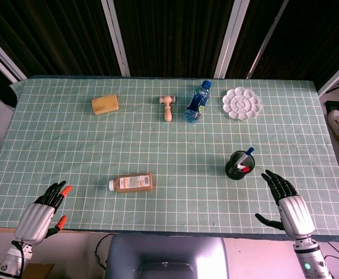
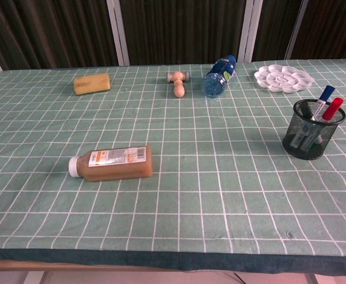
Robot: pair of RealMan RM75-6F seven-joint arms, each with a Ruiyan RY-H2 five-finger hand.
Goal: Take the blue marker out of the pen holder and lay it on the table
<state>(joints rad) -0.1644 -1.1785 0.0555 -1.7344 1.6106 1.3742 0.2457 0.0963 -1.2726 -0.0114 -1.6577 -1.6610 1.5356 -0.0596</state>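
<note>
A black mesh pen holder [image 1: 238,165] [image 2: 311,131] stands upright on the right side of the table. A blue-capped marker [image 1: 248,152] [image 2: 323,99] and a red-capped marker [image 1: 244,169] [image 2: 332,109] lean in it. My right hand [image 1: 287,200] hovers over the front right edge, a little nearer and to the right of the holder, fingers spread, holding nothing. My left hand [image 1: 42,213] hangs at the front left corner, fingers apart and empty. Neither hand shows in the chest view.
A brown bottle [image 1: 132,182] [image 2: 111,163] lies on its side front centre. Along the back are a yellow sponge [image 1: 105,104], a wooden mallet [image 1: 168,107], a lying water bottle [image 1: 197,102] and a white paint palette [image 1: 241,103]. A green grid mat [image 1: 59,151] covers the table.
</note>
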